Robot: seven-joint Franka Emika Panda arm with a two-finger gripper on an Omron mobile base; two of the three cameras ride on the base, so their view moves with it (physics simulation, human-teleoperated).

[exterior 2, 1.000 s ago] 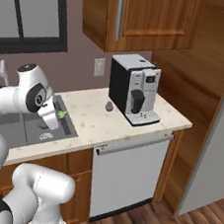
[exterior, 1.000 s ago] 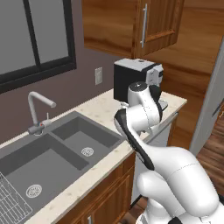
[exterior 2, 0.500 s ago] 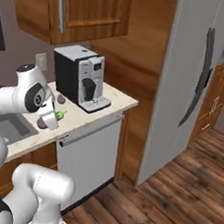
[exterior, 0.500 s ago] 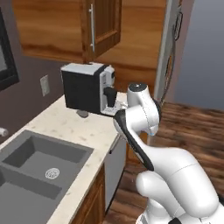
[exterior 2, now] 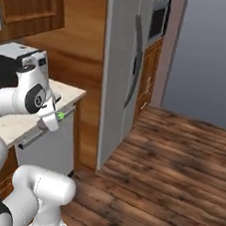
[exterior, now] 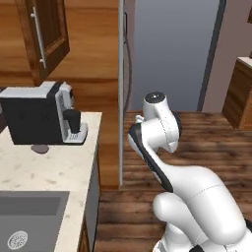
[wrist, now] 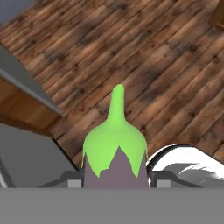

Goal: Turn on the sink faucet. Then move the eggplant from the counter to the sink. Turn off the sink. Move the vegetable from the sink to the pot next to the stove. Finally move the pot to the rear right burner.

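Note:
The eggplant [wrist: 114, 148], purple with a bright green cap and stem, sits between my two dark fingertips in the hand view, over wooden floor. My gripper [wrist: 116, 179] is shut on it. From the right base view the gripper [exterior 2: 51, 121] hangs beside the counter's end, and the eggplant's green cap [exterior 2: 60, 115] peeks out of it. A corner of the grey sink [exterior: 29, 216] lies at the lower left of the left base view. The faucet, pot and stove are out of view.
A black coffee machine [exterior: 39, 113] stands on the speckled counter [exterior: 49, 167], with a small grey object [exterior: 40, 148] in front of it. A tall steel fridge [exterior 2: 122, 76] stands right of the counter. Wooden floor [exterior 2: 169, 162] stretches to the right.
The whole picture has swung right as the base turns: the faucet and most of the sink have slid out on the left, and the fridge and floor have come in. The eggplant stays gripped.

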